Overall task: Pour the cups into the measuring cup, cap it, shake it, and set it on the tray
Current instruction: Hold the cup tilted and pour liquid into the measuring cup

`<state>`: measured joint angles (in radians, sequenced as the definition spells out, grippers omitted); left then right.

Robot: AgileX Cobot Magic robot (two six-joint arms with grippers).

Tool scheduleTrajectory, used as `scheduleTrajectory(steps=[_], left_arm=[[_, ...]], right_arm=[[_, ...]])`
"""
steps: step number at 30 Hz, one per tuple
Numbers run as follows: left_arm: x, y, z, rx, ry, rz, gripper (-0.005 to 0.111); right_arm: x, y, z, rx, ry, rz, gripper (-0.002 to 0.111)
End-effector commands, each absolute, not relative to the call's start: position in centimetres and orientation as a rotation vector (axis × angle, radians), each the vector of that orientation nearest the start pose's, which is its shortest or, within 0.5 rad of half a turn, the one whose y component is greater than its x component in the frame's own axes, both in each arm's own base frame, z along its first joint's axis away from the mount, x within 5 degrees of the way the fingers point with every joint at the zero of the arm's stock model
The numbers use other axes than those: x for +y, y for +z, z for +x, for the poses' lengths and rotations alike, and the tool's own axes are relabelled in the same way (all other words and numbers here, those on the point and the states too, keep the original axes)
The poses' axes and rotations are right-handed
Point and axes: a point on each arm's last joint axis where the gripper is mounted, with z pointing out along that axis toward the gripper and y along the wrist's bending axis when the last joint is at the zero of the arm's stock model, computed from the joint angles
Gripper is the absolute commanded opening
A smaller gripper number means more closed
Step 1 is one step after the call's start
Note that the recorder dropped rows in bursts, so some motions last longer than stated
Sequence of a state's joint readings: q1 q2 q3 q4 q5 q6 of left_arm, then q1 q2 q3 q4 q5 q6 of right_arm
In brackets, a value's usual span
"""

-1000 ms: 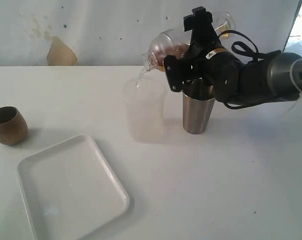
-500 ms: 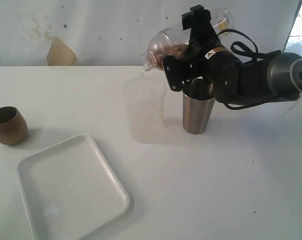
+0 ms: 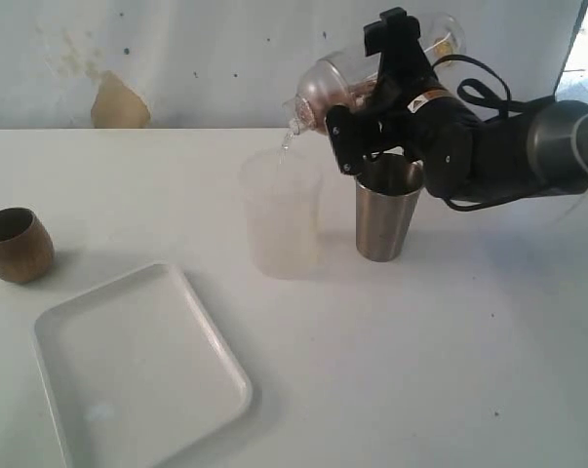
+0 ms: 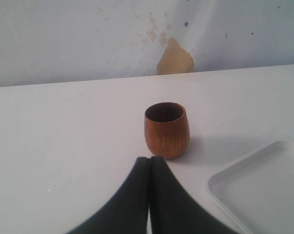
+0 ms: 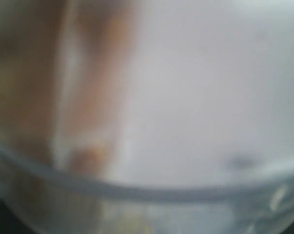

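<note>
Counts: one white table (image 3: 469,370); one flat white rectangular tray with a low rim (image 3: 137,375), lower left of the exterior view; four vessels; two grippers.

Vessels, largest first.
1. Large clear plastic bottle with a narrow neck (image 3: 323,90): upper centre, off the table, tipped with its mouth down and to the left.
2. Frosted translucent straight cup (image 3: 279,219): upright at centre, under that mouth. A thin thread of liquid (image 3: 287,138) runs from the lip to the cup.
3. Tapered brushed-steel tumbler (image 3: 385,219): upright just right of the frosted cup, apart from it.
4. Small round brown wooden cup (image 3: 16,244): upright at the far left, near the tray, not touching.

Right arm (image 3: 508,151): reaches in from the right edge. The right gripper (image 3: 369,93) is clamped across the clear bottle, one finger above and one below. The right wrist view shows only blurred clear wall (image 5: 151,190).

Left gripper (image 4: 149,160): fingers pressed together, holding nothing, pointing at the wooden cup (image 4: 166,129), which stands just ahead of the tips and apart from them. A tray corner (image 4: 264,185) is nearby.
</note>
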<state>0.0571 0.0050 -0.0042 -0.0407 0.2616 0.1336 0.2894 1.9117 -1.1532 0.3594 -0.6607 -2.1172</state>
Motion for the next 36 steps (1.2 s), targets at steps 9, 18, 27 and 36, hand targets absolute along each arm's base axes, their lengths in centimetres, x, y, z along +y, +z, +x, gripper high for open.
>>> scheduleTrajectory(steps=[9,18,27,36], left_arm=[[0.23,19.0,5.51,1.74,0.103,0.04,0.0],[0.23,19.0,5.51,1.74,0.103,0.04,0.0],[0.23,19.0,5.51,1.74,0.103,0.04,0.0],[0.23,19.0,5.51,1.74,0.103,0.04,0.0]], right_arm=[[10.11,25.04,41.81,0.937,-1.421,-1.408,0.0],[10.4,25.18,41.77,0.878,-1.435,-1.429,0.0],[10.52,25.32,41.75,0.847,-1.447,-1.43,0.0],[10.62,25.5,41.71,0.817,-1.461,-1.424,0.0]])
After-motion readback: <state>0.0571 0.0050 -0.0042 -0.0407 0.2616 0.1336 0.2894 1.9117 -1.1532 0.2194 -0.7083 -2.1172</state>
